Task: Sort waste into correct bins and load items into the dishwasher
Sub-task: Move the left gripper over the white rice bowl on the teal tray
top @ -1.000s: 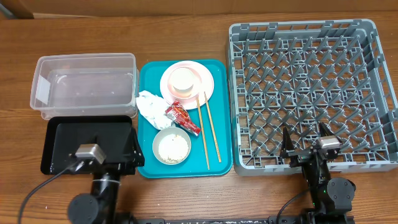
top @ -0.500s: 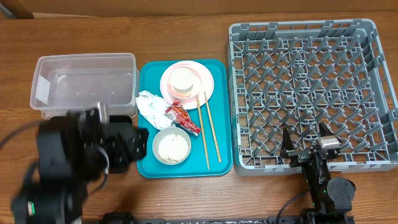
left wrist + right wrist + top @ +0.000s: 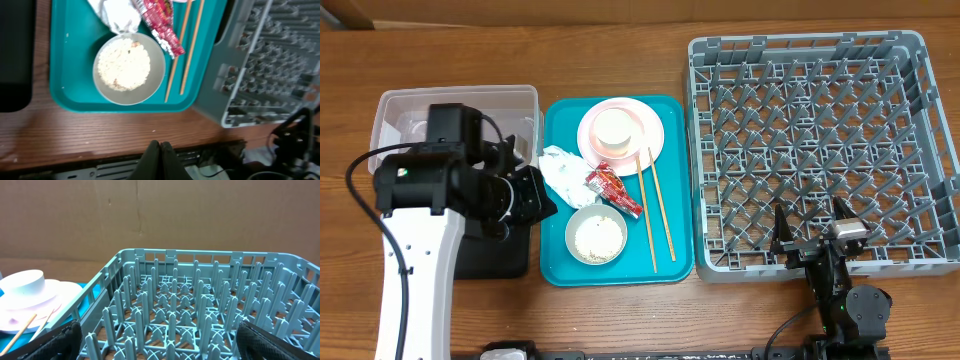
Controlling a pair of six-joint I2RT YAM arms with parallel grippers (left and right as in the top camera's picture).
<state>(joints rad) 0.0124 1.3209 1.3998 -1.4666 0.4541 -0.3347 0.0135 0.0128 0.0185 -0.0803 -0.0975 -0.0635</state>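
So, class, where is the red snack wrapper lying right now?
In the overhead view, the red snack wrapper lies on the teal tray, between the white napkin and the chopsticks, just behind the rice bowl.

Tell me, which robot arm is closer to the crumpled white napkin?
Left. The left gripper hangs right beside the napkin, just off its left edge in the overhead view. The right gripper is far away, over the near wall of the grey dish rack.
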